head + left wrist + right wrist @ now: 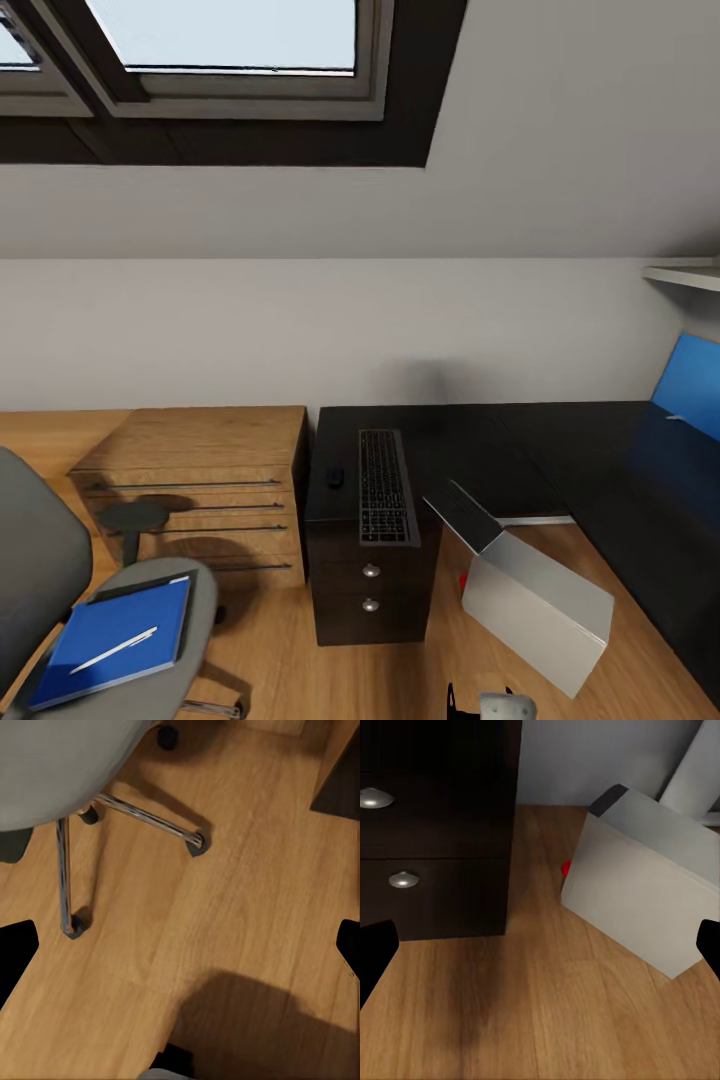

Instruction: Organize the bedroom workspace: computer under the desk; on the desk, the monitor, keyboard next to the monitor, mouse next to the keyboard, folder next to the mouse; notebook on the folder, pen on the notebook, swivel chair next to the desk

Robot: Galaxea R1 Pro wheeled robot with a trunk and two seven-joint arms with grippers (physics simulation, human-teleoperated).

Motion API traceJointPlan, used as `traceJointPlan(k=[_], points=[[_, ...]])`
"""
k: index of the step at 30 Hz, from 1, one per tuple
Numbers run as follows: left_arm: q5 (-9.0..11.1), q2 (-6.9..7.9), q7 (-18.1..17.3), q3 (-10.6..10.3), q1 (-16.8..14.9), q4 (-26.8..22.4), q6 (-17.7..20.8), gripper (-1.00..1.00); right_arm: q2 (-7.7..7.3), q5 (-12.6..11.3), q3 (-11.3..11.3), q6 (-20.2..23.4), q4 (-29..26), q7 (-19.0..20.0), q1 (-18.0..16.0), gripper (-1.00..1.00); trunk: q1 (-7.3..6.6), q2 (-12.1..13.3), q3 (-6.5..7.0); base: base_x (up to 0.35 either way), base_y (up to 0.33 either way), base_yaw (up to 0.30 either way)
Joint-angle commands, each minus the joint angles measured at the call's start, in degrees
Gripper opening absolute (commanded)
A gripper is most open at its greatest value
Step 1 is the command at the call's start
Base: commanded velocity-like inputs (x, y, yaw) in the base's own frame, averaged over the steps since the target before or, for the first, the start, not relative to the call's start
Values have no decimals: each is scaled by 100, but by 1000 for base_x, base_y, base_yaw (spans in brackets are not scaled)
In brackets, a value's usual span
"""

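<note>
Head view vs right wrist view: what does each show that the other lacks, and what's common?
Head view alone: keyboard and mouse on the desk, the folder with the pen on the chair seat, a wooden chest, the window. Right wrist view alone: the dark tips of its own fingers at the frame edges, wide apart. Both: the computer on the floor beside the drawer unit, the red dot, two round knobs.

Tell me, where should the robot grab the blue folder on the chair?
Probably by the folder's near long edge, coming from above the chair seat. It lies flat and thin, so only an edge gives the fingers purchase. The pen lies loose on top and could roll off.
</note>
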Motion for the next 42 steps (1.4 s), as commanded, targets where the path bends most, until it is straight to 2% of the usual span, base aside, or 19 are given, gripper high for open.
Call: traceJointPlan(k=[1,7,42], points=[[40,3,35,-48,-5,-36,-22,100,0,45,22,3,5,-59,-6,100,1,-6,-8,2,7,0],[40,3,39,-32,-5,-285,-18,100,-4,45,22,3,5,-59,-6,100,1,-6,-8,1,3,0],[40,11,40,-27,-5,-371,-14,100,19,40,22,12,5,-66,-8,100,770,-1410,-636,0,0,0]])
